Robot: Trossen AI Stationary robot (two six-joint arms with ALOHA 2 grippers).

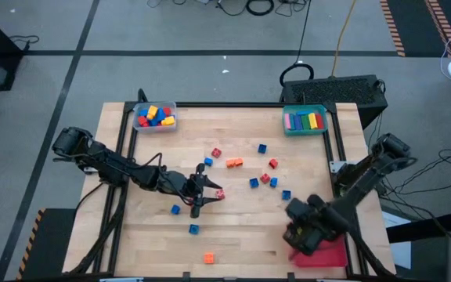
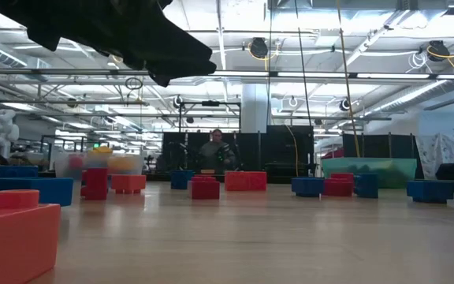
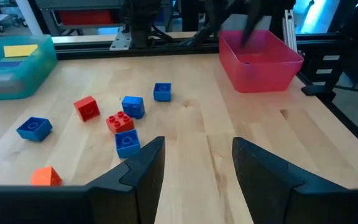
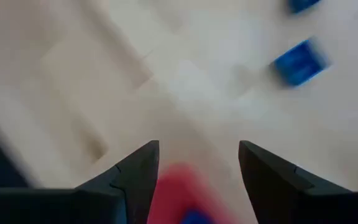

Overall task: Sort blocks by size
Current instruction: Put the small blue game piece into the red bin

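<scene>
Small blocks lie scattered on the wooden table: blue ones and red ones in the middle, an orange one farther back, and another orange one near the front edge. My left gripper hovers open left of centre with nothing between its fingers. A small red block lies just beside its tips. My right gripper stands open over the far left corner of the red tray. In its blurred wrist view a red shape shows low between its fingers.
A clear tray of mixed blocks stands at the back left. A teal tray with long bars stands at the back right. Bare wood lies at the front centre. Black frame rails edge the table. A person stands far behind it.
</scene>
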